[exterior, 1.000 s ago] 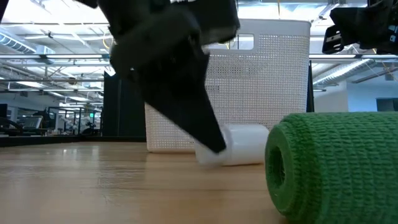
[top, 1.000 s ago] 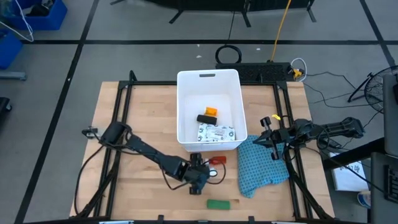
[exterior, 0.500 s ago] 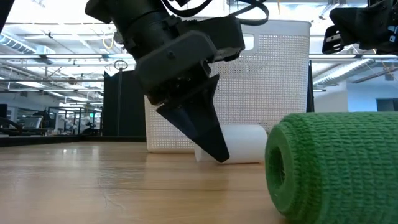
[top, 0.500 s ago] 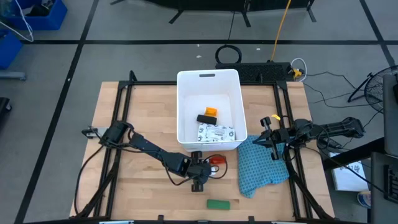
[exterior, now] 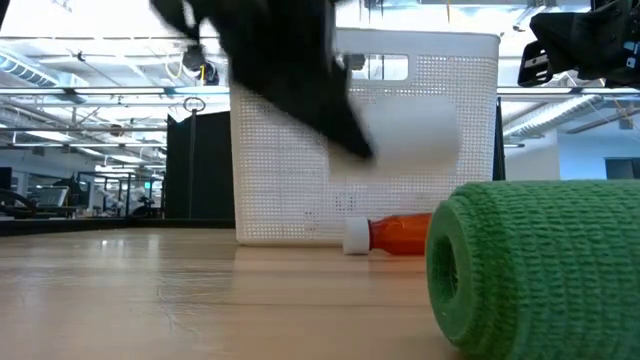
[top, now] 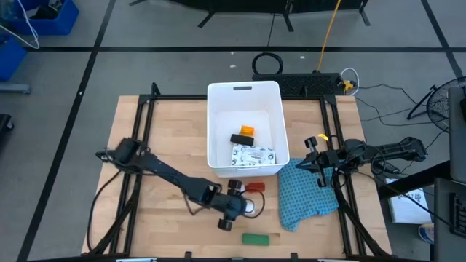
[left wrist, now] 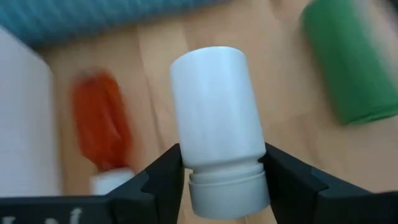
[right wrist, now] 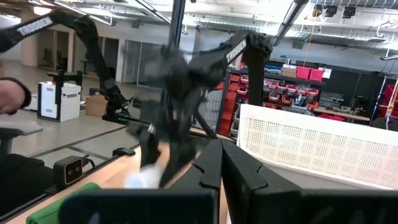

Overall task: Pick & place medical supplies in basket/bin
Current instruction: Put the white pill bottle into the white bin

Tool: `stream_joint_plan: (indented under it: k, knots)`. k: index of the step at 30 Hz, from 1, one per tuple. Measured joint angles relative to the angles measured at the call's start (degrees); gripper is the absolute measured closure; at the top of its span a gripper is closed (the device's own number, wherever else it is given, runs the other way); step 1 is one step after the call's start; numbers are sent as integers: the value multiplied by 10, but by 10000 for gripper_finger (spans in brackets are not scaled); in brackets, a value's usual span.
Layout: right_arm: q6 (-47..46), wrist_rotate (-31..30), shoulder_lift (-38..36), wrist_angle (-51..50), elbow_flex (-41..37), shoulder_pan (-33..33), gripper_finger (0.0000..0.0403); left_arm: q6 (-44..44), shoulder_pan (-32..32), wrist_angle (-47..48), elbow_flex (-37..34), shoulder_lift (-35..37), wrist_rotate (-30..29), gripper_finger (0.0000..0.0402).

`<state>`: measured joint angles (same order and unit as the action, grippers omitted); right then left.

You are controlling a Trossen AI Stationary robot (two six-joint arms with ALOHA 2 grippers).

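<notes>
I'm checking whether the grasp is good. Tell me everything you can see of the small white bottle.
The small white bottle is a plain, smooth cylinder that looks like plastic, with a ridged neck and a cap of the same white at one end. The left gripper is shut on it just above the cap, one finger on each side. It is lifted off the table, in front of the white tub, above the red bottle lying on the wood.
</notes>
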<state>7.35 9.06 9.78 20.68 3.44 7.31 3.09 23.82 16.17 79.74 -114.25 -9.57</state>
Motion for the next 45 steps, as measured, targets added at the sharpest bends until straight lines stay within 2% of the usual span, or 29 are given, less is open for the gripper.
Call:
stream_joint_plan:
  k: [5, 9, 14, 16, 19, 26, 29, 33, 37, 39, 42, 45]
  knots:
    - [0, 0, 1, -2, 0, 0, 403, -58, 16, 40, 0, 96, -36, 215]
    - [0, 1, 3, -5, 0, 0, 403, -85, 33, 106, 0, 193, -100, 221]
    - [0, 1, 3, -5, 0, 0, 403, -116, 55, 131, -55, 327, -167, 212]
    - [3, 1, 3, -5, 0, 0, 403, -120, 57, 106, -111, 393, -181, 209]
    - [8, 1, 3, -5, 0, 0, 403, -131, 45, 20, -235, 501, -188, 215]
    - [9, 1, 3, -8, 0, 0, 403, -119, -36, -319, -559, 736, -127, 221]
    - [13, 1, 3, -9, 0, 0, 403, -103, -67, -422, -656, 796, -94, 221]
    - [19, 1, 3, -9, 0, 0, 403, -71, -102, -476, -730, 844, -96, 220]
    - [23, 1, 3, -9, 0, 0, 403, -5, -141, -471, -741, 855, -103, 221]
    - [24, 0, 3, -9, 0, 0, 403, 14, -156, -463, -726, 850, -86, 219]
    - [28, 0, 3, -8, 0, -1, 403, 19, -172, -448, -679, 830, -62, 217]
    - [34, 0, 3, -8, 0, -1, 403, 2, -184, -398, -595, 790, -59, 221]
